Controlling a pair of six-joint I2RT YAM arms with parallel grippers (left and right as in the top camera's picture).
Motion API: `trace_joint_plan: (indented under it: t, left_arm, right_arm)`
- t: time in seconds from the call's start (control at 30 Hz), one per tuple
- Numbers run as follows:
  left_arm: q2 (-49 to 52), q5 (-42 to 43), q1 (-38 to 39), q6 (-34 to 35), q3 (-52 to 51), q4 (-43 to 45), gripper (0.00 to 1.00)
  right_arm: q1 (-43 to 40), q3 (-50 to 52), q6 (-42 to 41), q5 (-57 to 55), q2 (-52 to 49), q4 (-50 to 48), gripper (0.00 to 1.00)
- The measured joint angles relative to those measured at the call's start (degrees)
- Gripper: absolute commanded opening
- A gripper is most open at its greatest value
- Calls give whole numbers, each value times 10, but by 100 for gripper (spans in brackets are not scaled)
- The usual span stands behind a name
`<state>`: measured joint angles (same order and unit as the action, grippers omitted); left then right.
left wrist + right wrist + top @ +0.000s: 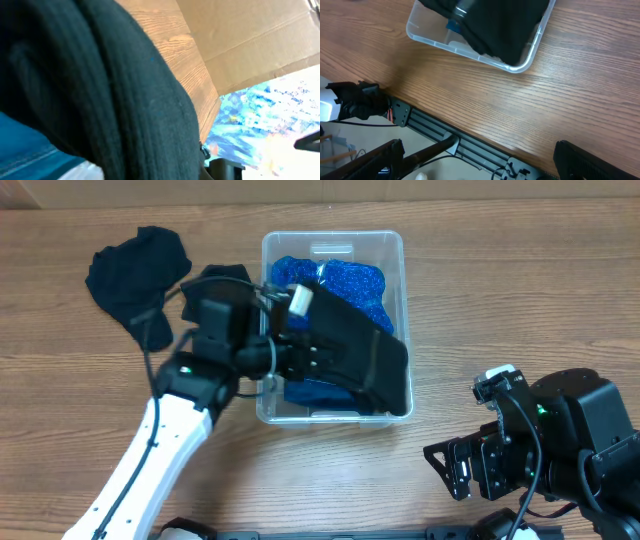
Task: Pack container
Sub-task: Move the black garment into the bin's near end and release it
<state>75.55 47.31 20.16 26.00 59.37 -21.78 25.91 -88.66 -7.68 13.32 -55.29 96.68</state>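
Wood-grain counter (pixel 520 290) carried your container (pixel 333 236) at its middle, holding blue cloth (pixel 350 280) with a black garment (pixel 375 365) held above it. Another black cloth (pixel 135 265) lay to its left. Your left hand (pixel 300 350) hung over the container; black fabric filled its wrist view, and it gripped the garment. Only that view showed a cardboard wall (pixel 250 35). Your right hand (pixel 447 467) sat well apart, fingers spread.

A light brown wood-grain counter (pixel 480 300) fills the scene under soft, even light. Along its far side stands a plain brown cardboard panel (pixel 250 35) with a crease running across it. A black slotted metal rail (pixel 427 125) lines the counter's near edge, with a thin black cable (pixel 362 123) trailing beside it.
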Motion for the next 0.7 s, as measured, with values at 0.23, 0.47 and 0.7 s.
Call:
trace_joint_plan:
  t: [0.23, 0.47, 0.7]
  left_arm:
    - [0, -118, 65, 55, -10, 2, 16]
    - [0, -146, 65, 49, -43, -12, 100]
    - [-3, -270, 64, 20, 60, -290, 100]
  right_arm:
    - [0, 0, 0, 0, 0, 0, 100]
    - [0, 0, 0, 0, 0, 0, 100]
    - [0, 0, 0, 0, 0, 0, 100]
